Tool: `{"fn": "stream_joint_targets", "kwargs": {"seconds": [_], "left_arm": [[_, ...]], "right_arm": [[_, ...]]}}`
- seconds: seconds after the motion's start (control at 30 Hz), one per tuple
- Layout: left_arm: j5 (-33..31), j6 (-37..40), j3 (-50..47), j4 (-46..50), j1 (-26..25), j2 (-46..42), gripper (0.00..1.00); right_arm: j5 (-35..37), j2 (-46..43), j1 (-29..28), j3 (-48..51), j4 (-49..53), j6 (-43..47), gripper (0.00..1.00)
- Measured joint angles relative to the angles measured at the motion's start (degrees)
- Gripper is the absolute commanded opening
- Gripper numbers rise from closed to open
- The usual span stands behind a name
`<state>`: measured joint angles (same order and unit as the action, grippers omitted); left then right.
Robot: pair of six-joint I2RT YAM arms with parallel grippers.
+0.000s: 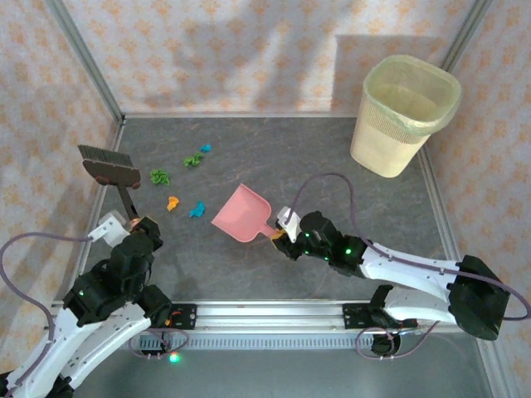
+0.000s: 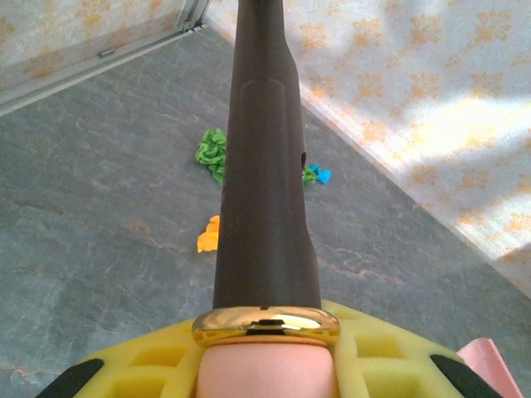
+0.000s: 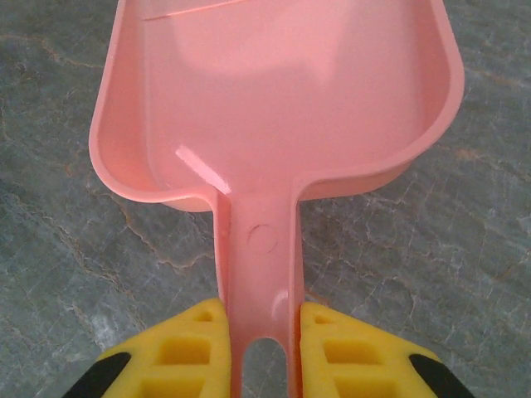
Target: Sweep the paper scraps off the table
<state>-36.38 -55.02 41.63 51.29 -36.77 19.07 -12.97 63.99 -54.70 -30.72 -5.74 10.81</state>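
Top external: left gripper (image 1: 133, 222) clamps brush (image 1: 108, 164); right gripper (image 1: 280, 234) clamps dustpan (image 1: 242, 214) — paper scraps (image 1: 159, 176) lie between.

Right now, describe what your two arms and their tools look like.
The left arm and right arm have white shells with black joint housings and small green lights. A thin purplish cable loops off each. The left tool and right tool have blocky yellow fingers with square recesses and black patches.
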Motion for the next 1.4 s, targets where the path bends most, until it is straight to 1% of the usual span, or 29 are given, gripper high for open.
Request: {"fn": "stream_joint_targets", "kwargs": {"seconds": [0.07,0.2,0.4,0.57,0.67,0.83,1.07,1.17,1.27,1.4], "left_arm": [[0.31,1.03,3.65,0.39,0.0,3.69,0.0],[2.64,4.59,15.3,2.69,0.02,15.1,0.0],[10.6,12.61,30.53,8.44,0.87,31.56,0.0],[18.38,19.69,36.83,14.27,4.2,42.05,0.0],[20.46,23.45,38.6,18.12,5.07,46.73,0.0],[20.37,27.17,38.97,23.56,5.07,50.47,0.0],[17.42,29.64,38.4,28.81,4.85,50.75,0.0],[15.43,29.64,37.24,29.79,3.76,50.73,0.0],[14.82,29.62,36.17,30.47,1.99,51.21,0.0],[12.35,28.92,35.87,31.69,-0.02,54.49,0.0]], "right_arm": [[-0.09,0.59,0.0,-0.04,-0.13,0.57,0.0],[-1.49,4.85,0.0,-2.54,2.4,0.83,0.0],[-4.31,14.32,0.0,-10.05,7.23,0.35,0.0],[-5.51,18.47,0.0,-12.37,10.43,0.09,0.0],[-5.88,19.74,0.0,-12.66,11.82,-0.22,0.0],[-6.19,19.8,0.0,-12.68,12.46,-0.26,0.0],[-6.58,19.8,0.0,-12.7,12.48,-0.26,0.0],[-6.58,19.8,0.0,-12.7,12.48,-0.26,0.0],[-6.6,19.8,0.0,-12.7,12.48,-0.26,0.0],[-6.6,19.8,0.0,-12.7,12.48,-0.26,0.0]]}}
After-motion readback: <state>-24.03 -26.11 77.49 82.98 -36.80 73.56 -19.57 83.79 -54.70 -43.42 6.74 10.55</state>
